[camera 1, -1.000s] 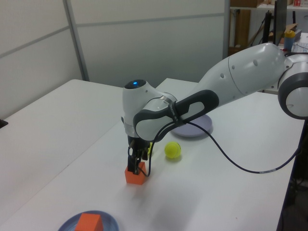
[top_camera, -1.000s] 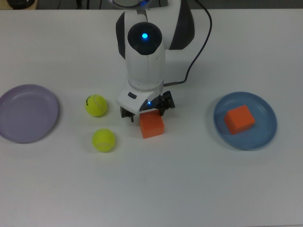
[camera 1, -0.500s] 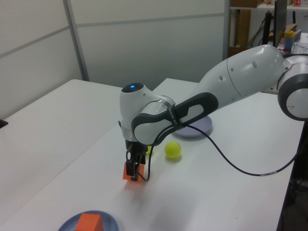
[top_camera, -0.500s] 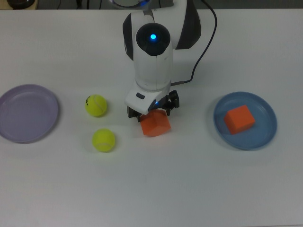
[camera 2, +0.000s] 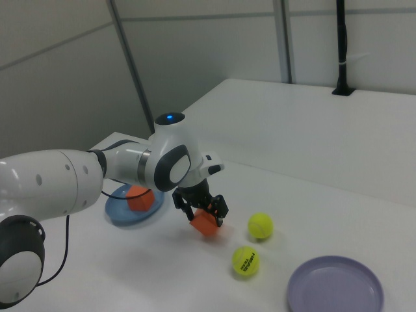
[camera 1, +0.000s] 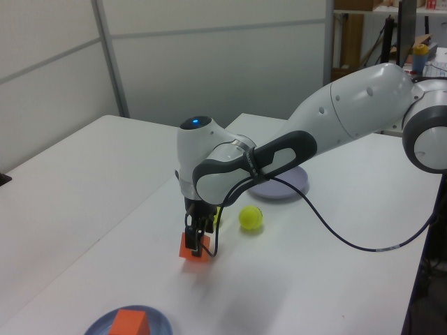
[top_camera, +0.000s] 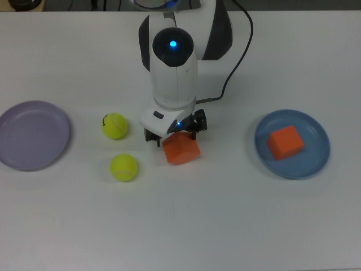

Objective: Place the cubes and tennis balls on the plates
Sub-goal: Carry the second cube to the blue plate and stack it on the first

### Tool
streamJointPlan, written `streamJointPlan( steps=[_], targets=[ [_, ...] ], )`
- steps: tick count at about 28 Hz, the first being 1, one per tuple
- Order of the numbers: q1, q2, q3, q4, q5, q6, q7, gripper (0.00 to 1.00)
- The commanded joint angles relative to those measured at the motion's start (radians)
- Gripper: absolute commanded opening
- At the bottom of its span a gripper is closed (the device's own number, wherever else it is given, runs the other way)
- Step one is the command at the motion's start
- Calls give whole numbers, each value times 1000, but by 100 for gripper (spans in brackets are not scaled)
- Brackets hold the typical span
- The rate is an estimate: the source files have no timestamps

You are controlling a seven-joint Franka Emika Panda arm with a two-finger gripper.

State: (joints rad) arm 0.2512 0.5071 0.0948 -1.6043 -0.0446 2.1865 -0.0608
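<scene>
One orange cube (top_camera: 181, 149) is tilted between the open gripper's fingers; second cube (top_camera: 285, 141) sits on blue plate (top_camera: 316, 161). Two tennis balls (top_camera: 114, 125) (top_camera: 123, 167) lie between gripper and empty lavender plate (top_camera: 34, 134). One ball is marked HEAD.

The top view looks straight down on my worktop (top_camera: 180, 226). The left view stands low beyond the blue plate (camera 1: 129, 322), facing the lavender plate (camera 1: 283, 185); the right view, probably higher, faces the opposite way. All three share both plates (top_camera: 291, 144) (camera 2: 335, 289).
</scene>
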Motion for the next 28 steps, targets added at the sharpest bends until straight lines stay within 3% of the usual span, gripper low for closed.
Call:
streamJointPlan(
  steps=[1, 12, 14, 18, 22, 24, 28],
  targets=[
    [0, 4, -12, -2, 23, 22, -42, 100],
    [11, 42, -9, -6, 23, 87, -31, 100],
    [11, 45, -7, -6, 25, 90, -30, 67],
    [10, 42, -6, -5, 28, 88, -24, 27],
    [10, 28, -4, -3, 52, 85, -24, 15],
    [11, -1, -1, -2, 69, 81, -25, 3],
    [16, -42, 8, -2, 84, 76, -11, 0]
  ],
)
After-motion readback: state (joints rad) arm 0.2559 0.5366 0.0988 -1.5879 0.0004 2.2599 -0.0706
